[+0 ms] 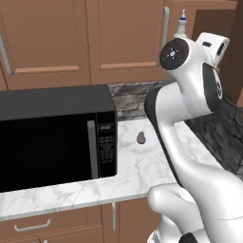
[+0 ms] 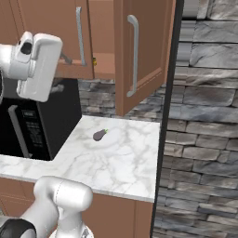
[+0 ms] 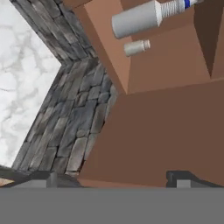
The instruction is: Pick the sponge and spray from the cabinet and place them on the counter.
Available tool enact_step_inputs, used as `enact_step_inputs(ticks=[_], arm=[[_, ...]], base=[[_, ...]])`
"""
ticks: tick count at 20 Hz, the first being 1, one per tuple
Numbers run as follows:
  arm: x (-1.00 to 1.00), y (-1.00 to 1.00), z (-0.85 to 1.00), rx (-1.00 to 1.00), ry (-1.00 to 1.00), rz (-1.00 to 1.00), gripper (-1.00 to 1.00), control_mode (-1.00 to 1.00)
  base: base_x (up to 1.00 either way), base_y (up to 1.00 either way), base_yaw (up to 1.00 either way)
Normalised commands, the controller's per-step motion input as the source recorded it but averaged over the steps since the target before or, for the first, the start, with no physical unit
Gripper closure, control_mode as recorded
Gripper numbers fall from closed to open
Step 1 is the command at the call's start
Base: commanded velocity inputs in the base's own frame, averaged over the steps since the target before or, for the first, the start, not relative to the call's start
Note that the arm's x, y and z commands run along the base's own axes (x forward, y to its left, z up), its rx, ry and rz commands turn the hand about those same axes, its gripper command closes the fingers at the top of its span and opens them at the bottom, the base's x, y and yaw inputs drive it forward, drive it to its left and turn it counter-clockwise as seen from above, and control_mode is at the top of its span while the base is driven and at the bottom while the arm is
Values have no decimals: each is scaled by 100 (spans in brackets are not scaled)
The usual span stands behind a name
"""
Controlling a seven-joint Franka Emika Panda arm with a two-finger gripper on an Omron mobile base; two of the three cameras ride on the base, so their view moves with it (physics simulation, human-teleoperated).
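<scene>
The spray (image 3: 139, 19), a pale grey bottle with a blue-tipped white nozzle, stands on the shelf of the open cabinet (image 2: 144, 69); the hand view shows it rolled sideways. Its nozzle (image 1: 182, 21) pokes up behind my arm. My gripper (image 3: 114, 178) is open and empty, its fingertips (image 3: 50, 179) wide apart. It hangs slightly above and in front of the shelf, well short of the bottle. A small yellow speck (image 2: 94, 60) at the edge of the cabinet opening may be the sponge. The white marble counter (image 2: 116, 162) lies below.
A short white shaker bottle (image 3: 136, 47) stands beside the spray. A dark purple egg-shaped object (image 1: 141, 137) lies on the counter. A black microwave (image 1: 52, 137) takes up the counter's left side. The cabinet door (image 2: 133, 56) swings out over the counter, and a stone wall (image 2: 204, 116) stands on the right.
</scene>
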Motion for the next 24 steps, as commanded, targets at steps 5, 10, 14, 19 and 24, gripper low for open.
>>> enact_step_inputs(ticks=[5, 10, 14, 19, 24], arm=[[45, 4, 0, -18, 16, -10, -100, -100], [42, 0, 0, -14, 14, -10, -100, -100], [32, 0, 0, -8, 6, -7, -100, -100], [26, -5, 0, -3, 1, -4, -100, -100], [14, -21, 0, -3, 0, -6, -100, -100]], base=[[0, 0, 0], [0, 0, 0], [0, 0, 0], [0, 0, 0], [0, 0, 0]])
